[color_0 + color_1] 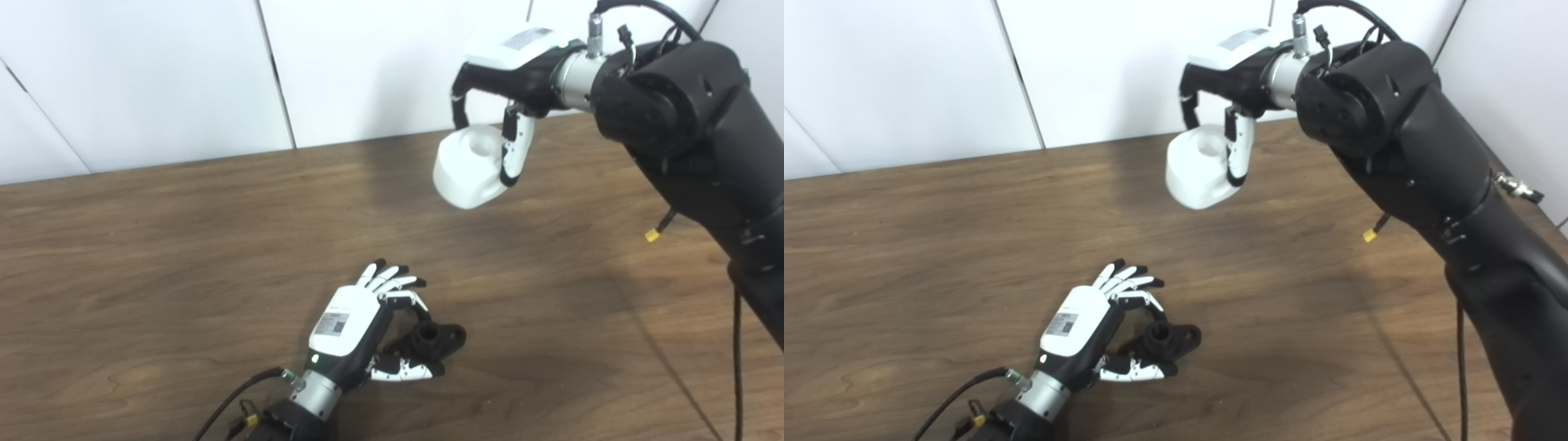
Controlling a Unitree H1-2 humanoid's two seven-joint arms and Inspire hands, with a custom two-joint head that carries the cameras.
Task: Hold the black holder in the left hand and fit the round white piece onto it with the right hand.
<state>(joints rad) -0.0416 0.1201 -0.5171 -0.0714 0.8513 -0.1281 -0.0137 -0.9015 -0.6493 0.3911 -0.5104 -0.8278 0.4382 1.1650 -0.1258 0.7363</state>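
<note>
Currently, the round white piece (470,166) is held in the right hand (497,101), well above the far right part of the wooden bench (153,257). The fingers (513,147) of that hand are curled down around the piece from above, with one black-and-white finger laid across its right side and another finger hooked over its far left edge. A shallow round recess is seen in the top face of the piece, and the piece is tilted slightly. The right arm (686,122), black and bulky, is brought in from the right side, and a thin cable with a yellow tip (653,235) is seen hanging below it.

Near the front of the bench, the black holder (1167,340) is gripped by the left hand (1090,334). The holder is pinched between the thumb below and a bent finger above, while the remaining fingers are stretched out towards the far side, close together and clear of the holder. A round socket is seen facing upward in the middle of the holder, with a flat lug projecting to the right. Whether the holder is lifted or resting on the bench surface cannot be told. The left hand's white back, marked with a small label, is turned upward.

The holder and the white piece are well apart, the piece being farther and to the right. White wall panels (153,73) are seen behind the bench.
</note>
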